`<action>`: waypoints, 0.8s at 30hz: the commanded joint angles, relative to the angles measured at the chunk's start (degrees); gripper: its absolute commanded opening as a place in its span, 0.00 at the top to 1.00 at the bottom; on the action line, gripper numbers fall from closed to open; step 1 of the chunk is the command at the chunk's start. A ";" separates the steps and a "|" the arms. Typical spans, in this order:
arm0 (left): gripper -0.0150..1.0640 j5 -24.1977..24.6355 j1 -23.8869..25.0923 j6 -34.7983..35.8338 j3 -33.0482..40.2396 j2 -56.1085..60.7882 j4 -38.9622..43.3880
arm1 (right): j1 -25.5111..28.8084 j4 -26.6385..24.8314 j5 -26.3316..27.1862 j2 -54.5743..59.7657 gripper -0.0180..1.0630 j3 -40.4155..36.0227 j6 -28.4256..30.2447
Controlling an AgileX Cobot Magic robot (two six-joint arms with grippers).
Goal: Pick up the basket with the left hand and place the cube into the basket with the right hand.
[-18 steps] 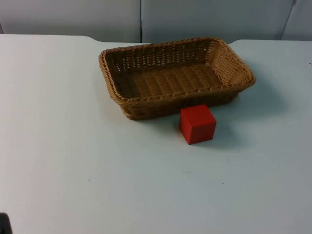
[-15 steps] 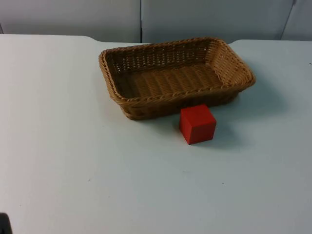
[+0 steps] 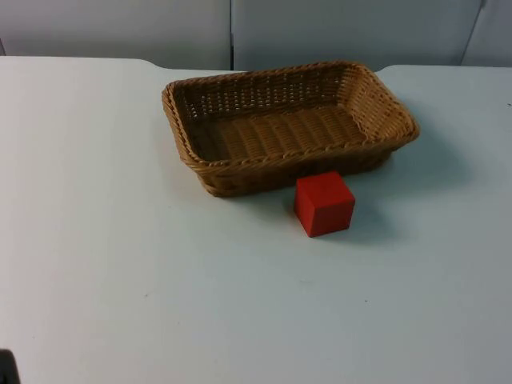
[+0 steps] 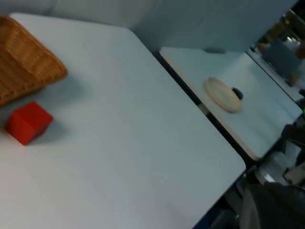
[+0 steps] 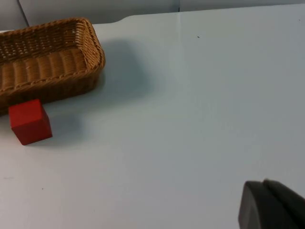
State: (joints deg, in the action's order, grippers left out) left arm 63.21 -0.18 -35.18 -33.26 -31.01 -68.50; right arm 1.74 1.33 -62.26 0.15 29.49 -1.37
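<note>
Jaws on both grippers: right shut, holding nothing; left, state is not showing, can't tell. Cube (image 3: 324, 203) is sitting on the table (image 3: 120, 240) well away from both, just beside the basket's (image 3: 284, 124) near wall; the basket is lying flat.

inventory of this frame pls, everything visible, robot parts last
basket: 1, tan wicker, rectangular and empty, on the table toward the partition wall.
cube: 1, red, on the table just in front of the basket's near wall, close to it; contact can't be told.
table: 1, white, carries both items.
partition wall: grey, behind the table's far edge.
second table: 1, light, beside ours in the left wrist view.
round disc: 1, beige, flat on the second table, a small dark object at its edge.
right gripper fingertip: 1, black, well away from the cube.
</note>
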 commanded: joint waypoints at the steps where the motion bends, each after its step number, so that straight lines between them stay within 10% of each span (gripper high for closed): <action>1: 0.99 1.29 -0.04 -3.88 -0.05 -4.01 -2.04 | 0.43 -0.14 0.40 -0.15 0.99 -0.35 0.30; 24: 0.86 -4.46 -0.04 -15.36 -7.04 -51.95 -7.24 | 0.43 -0.14 0.40 -0.15 0.99 -0.35 0.30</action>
State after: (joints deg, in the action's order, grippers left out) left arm 58.96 -0.18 -50.56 -38.20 -81.45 -73.55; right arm 1.74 1.33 -62.26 0.15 29.49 -1.37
